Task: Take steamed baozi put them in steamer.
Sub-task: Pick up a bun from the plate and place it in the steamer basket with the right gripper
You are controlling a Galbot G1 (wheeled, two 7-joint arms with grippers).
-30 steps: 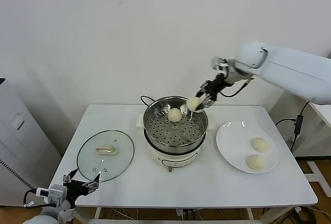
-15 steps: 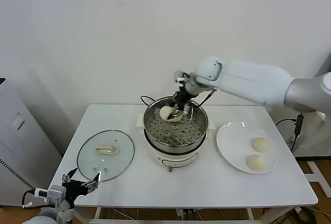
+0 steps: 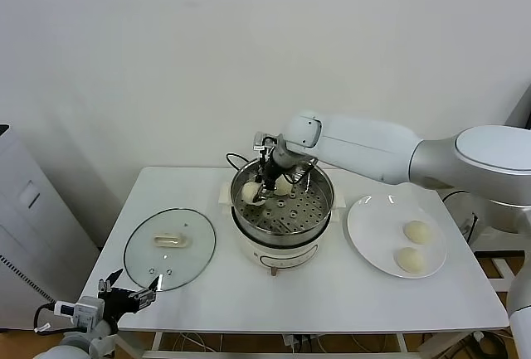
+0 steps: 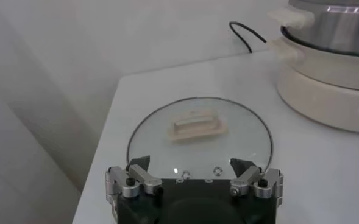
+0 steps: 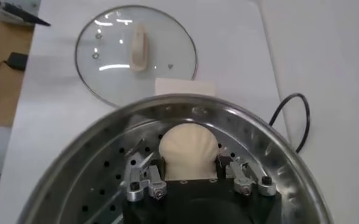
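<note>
The steel steamer (image 3: pixel 292 215) on its cream pot base stands mid-table. My right gripper (image 3: pixel 260 188) reaches into its far left side, shut on a cream-white baozi (image 3: pixel 252 192) held low over the perforated floor. In the right wrist view the baozi (image 5: pixel 188 149) sits between the fingers (image 5: pixel 144 172), inside the steamer wall (image 5: pixel 261 143). A second baozi (image 3: pixel 283 186) lies in the steamer beside it. Two more baozi (image 3: pixel 416 231) (image 3: pixel 407 259) lie on the white plate (image 3: pixel 369 225). My left gripper (image 3: pixel 126 298) is open and empty, parked by the table's front left edge.
The glass lid (image 3: pixel 169 247) with a cream handle lies flat left of the steamer; it also shows in the left wrist view (image 4: pixel 197 131), just ahead of the left gripper (image 4: pixel 194 173). A black cord (image 3: pixel 236 160) runs behind the pot. A grey cabinet (image 3: pixel 25 226) stands far left.
My right gripper carried the baozi from the steamer's far right rim across to its far left side and lowered it inside. The left arm has not moved.
</note>
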